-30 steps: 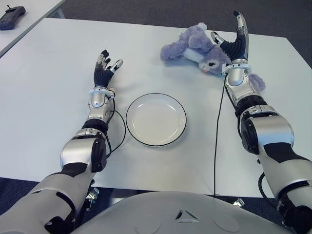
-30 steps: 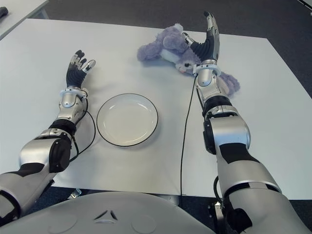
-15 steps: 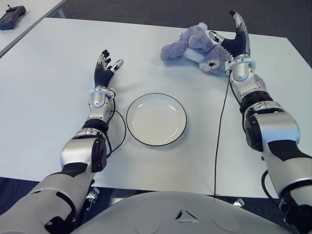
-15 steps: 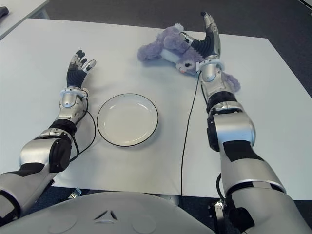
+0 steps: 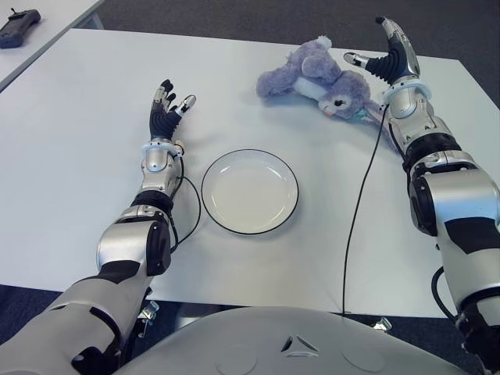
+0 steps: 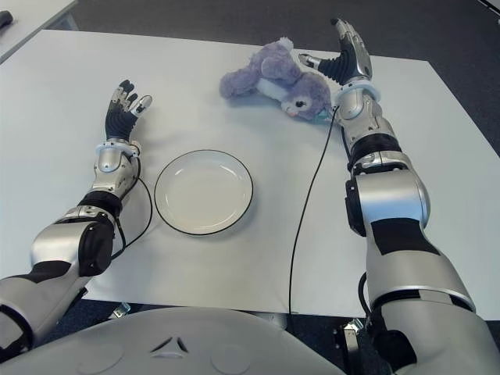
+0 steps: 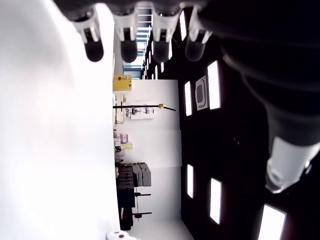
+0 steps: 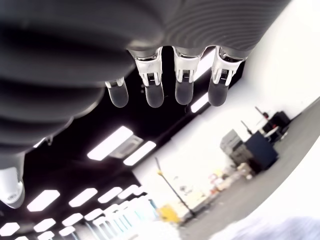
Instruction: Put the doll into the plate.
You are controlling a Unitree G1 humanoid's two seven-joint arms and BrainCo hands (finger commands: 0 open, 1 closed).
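The doll (image 5: 316, 76), a purple plush animal, is seen lying on its side on the white surface (image 5: 78, 117), toward the far right, well apart from the plate (image 5: 250, 191). Nothing has hold of it. The plate is found nearer the robot, between the two arms, and nothing lies in it; its white face is ringed by a thin dark rim.

The right hand (image 5: 388, 56) is held just beside the doll, on its right, with the fingers stretched out and upward and the thumb pointed toward the plush head. Whether the thumb touches the fur cannot be told. In the right wrist view the fingers (image 8: 183, 87) are shown straight and spread against the ceiling lights, and nothing is gripped in them.

The left hand (image 5: 166, 105) is seen to the left of the plate and a little beyond it, its fingers extended and relaxed, with nothing held. The same is confirmed in the left wrist view, where the fingertips (image 7: 127, 47) are lined up across the top with nothing in them.

A thin black cable (image 5: 355, 211) is draped across the surface from the right wrist toward the near edge. A dark handset (image 5: 19, 27) is spotted on a neighbouring table at far left.
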